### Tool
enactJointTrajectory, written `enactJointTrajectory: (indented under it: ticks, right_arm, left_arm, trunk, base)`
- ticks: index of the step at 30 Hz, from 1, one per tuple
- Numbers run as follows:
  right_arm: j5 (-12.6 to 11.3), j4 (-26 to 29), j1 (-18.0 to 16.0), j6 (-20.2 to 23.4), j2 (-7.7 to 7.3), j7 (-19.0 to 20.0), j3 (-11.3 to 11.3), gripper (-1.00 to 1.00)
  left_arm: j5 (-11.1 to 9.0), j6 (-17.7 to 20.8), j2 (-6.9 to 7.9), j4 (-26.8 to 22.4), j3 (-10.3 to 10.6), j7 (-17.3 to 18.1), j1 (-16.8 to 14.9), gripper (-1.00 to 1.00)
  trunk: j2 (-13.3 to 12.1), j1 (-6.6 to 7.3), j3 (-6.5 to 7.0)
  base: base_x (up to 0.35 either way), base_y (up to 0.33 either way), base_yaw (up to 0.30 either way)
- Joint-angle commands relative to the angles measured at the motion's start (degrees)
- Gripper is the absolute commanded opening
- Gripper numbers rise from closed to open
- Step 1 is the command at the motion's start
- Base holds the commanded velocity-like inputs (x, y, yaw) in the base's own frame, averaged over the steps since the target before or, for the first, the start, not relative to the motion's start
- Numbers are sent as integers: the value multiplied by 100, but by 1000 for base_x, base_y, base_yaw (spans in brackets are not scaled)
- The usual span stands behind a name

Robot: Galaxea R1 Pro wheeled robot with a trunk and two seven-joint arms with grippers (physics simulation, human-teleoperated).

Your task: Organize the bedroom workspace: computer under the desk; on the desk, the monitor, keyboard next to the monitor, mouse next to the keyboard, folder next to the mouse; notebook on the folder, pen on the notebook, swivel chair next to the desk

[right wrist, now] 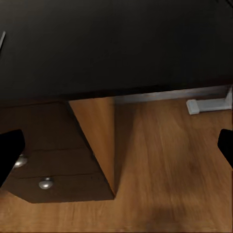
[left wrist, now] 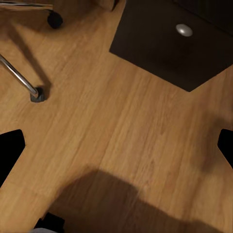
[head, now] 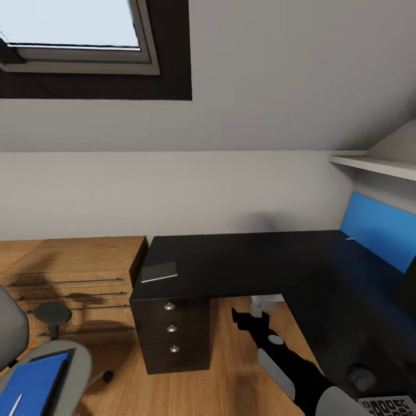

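Observation:
The black desk (head: 242, 263) fills the middle and right, with its drawers (head: 171, 329) at the near left end. A grey notebook (head: 159, 271) lies on the desk's left corner. The swivel chair (head: 72, 370) stands at the lower left with the blue folder (head: 32, 384) and white pen (head: 14, 404) on its seat. The mouse (head: 361, 377) and keyboard (head: 393, 407) lie on the desk at the lower right. My right gripper (head: 239, 319) (right wrist: 116, 148) hangs open over the floor by the drawers. My left gripper (left wrist: 116, 148) is open above bare floor. The computer is out of view, and the monitor's dark edge shows on the desk at the right.
A light wood cabinet (head: 75, 277) with bar handles stands left of the desk. The blue back panel (head: 378, 228) and a white shelf (head: 375, 164) are at the right. The chair's leg (left wrist: 19, 77) and wheel (left wrist: 54, 19) lie close to the drawers (left wrist: 184, 30). The desk's white leg (right wrist: 208, 104) stands under the desktop.

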State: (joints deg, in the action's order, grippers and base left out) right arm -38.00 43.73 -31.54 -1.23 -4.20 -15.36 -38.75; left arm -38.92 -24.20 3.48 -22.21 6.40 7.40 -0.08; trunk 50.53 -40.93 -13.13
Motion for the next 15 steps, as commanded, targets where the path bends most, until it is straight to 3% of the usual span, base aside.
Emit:
enactJointTrajectory:
  ticks: [1, 9, 15]
  right_arm:
    - [-52, -127, 0, -111, 23, -63, -73, 100]
    - [-56, -1657, 26, -1352, 344, -105, -188, 100]
    - [-42, -2765, 32, -2022, 632, -90, -205, 100]
  left_arm:
    - [-62, -49, 7, -5, 37, 14, -1, 100]
    - [-51, -580, 4, -8, 37, 10, -1, 100]
    - [-47, -714, -3, -4, 44, 7, -1, 100]
  trunk:
    - [6, -1, -11]
    - [-195, 109, 67]
    - [-435, 241, 173]
  base:
    - [0, 0, 99]
    - [0, 0, 41]
    - [0, 0, 8]
